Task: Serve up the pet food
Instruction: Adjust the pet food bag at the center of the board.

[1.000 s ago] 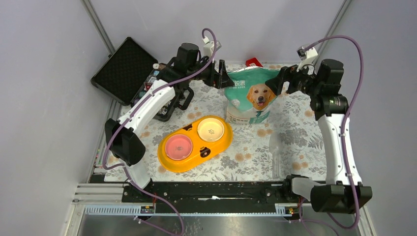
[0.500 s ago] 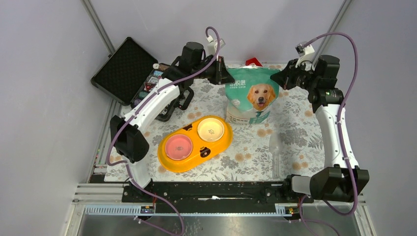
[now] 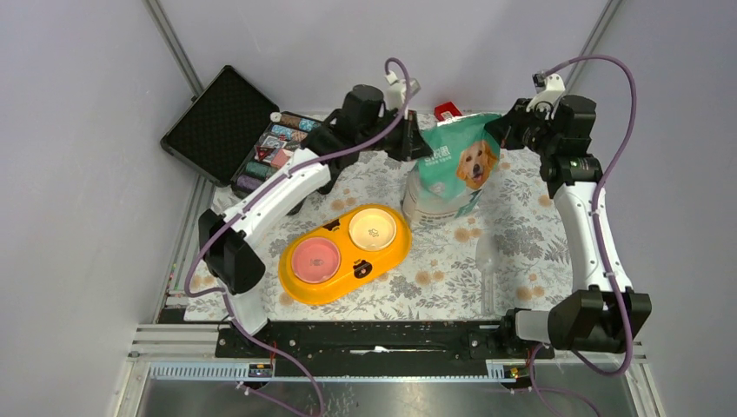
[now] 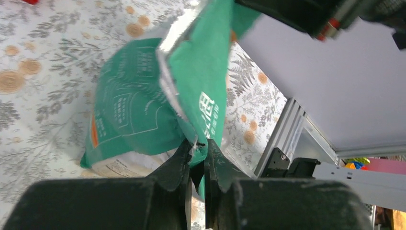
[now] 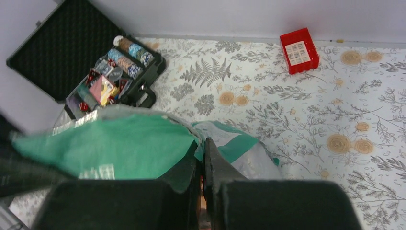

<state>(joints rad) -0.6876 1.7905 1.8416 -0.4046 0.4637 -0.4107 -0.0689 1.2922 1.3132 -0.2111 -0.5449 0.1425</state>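
Note:
The teal-and-white pouch (image 3: pixel 452 169) with a golden retriever on it stands tilted at the back of the mat. Its top is pulled up between both grippers. My left gripper (image 3: pixel 415 139) is shut on the pouch's top left corner, and the left wrist view shows the teal foil (image 4: pixel 139 110) pinched between the fingertips of that gripper (image 4: pixel 198 143). My right gripper (image 3: pixel 502 130) is shut on the top right corner, with the pouch edge (image 5: pixel 119 143) clamped in its jaws (image 5: pixel 201 143). The pet food itself is hidden inside the pouch.
A yellow double feeder (image 3: pixel 300 287) lies in front of the pouch, holding a pink bowl (image 3: pixel 315 259) and a cream bowl (image 3: pixel 374 229). A clear scoop (image 3: pixel 487 261) lies to its right. An open black case (image 3: pixel 222 122) of chips sits back left, and a red box (image 3: pixel 448 110) stands behind the pouch.
Both grippers went from open to shut on the pouch's top corners. The left arm swung right, and the pouch shifted right, turned and tilted.

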